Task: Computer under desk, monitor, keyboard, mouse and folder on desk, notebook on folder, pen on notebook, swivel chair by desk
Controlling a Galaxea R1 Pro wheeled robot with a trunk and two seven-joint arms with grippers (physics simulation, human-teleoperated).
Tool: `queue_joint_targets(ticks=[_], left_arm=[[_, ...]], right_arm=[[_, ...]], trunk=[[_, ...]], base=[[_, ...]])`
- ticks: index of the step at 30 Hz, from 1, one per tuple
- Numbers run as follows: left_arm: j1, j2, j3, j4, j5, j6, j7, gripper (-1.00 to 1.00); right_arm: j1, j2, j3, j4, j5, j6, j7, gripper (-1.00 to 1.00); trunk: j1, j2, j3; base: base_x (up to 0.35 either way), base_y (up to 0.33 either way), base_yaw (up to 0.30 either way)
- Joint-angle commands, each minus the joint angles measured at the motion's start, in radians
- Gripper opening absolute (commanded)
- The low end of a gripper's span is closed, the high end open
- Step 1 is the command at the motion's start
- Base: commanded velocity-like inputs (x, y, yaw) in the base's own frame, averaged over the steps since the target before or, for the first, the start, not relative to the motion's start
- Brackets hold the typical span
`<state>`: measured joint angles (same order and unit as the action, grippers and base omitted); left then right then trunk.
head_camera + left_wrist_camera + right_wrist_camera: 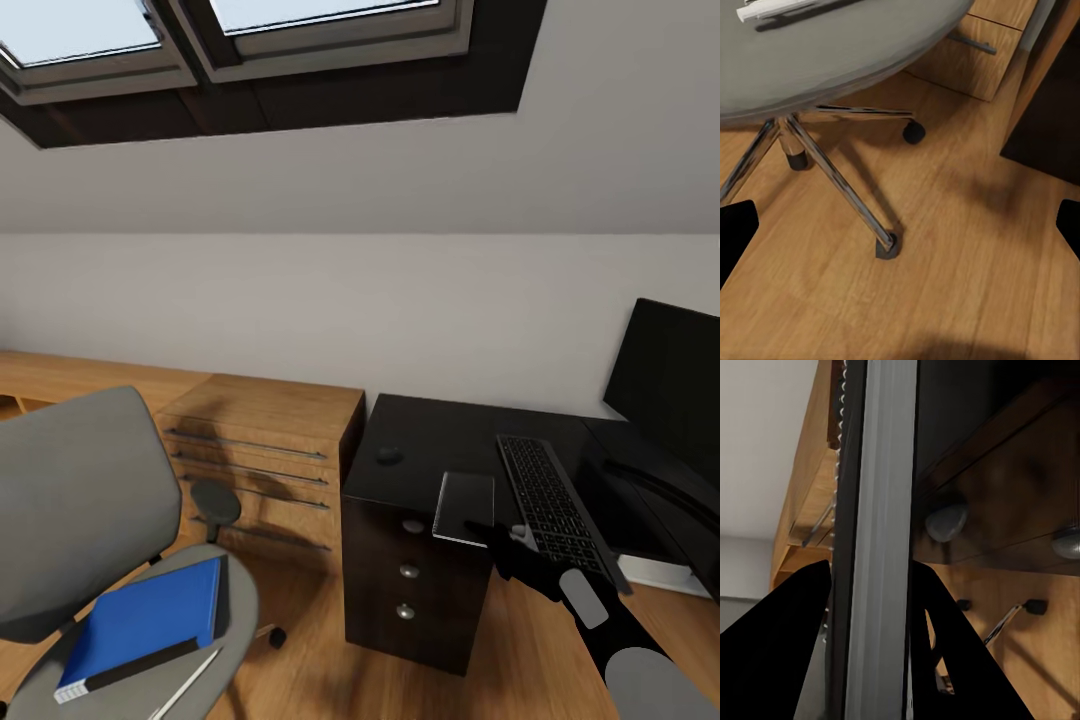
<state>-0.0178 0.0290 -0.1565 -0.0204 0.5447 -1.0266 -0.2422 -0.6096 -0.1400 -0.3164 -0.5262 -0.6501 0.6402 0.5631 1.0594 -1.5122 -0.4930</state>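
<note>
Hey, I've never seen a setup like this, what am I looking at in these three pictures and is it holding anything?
This is a simulated two-armed robot in a bedroom. The big picture is from its head camera; the other two are from cameras by each arm's end effector.

On the black desk lie a mouse and a keyboard, with the monitor behind. The grey swivel chair carries a blue folder and a pen.

The right end effector grips the notebook at the desk's front edge; its wrist picture shows the spiral binding. The left end effector is open over the wooden floor, beside the chair's chrome base.
</note>
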Motion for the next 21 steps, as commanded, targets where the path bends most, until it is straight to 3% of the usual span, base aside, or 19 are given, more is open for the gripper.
queue_joint_targets(ticks=[1, 21], left_arm=[[-0.001, 0.0, -0.007, 0.0, 0.011, -0.002, -0.005, 1.0], [-0.001, 0.002, -0.005, 0.0, 0.012, -0.003, -0.005, 1.0]], right_arm=[[-0.001, 0.0, -0.004, 0.0, -0.003, 0.007, 0.001, -1.0], [-0.001, 0.0, -0.004, 0.0, -0.004, 0.007, 0.002, -1.0]], trunk=[[0.004, -0.008, -0.004], [0.008, -0.015, -0.007]], base=[[0.0, 0.0, 0.0], [0.0, 0.0, 0.0]])
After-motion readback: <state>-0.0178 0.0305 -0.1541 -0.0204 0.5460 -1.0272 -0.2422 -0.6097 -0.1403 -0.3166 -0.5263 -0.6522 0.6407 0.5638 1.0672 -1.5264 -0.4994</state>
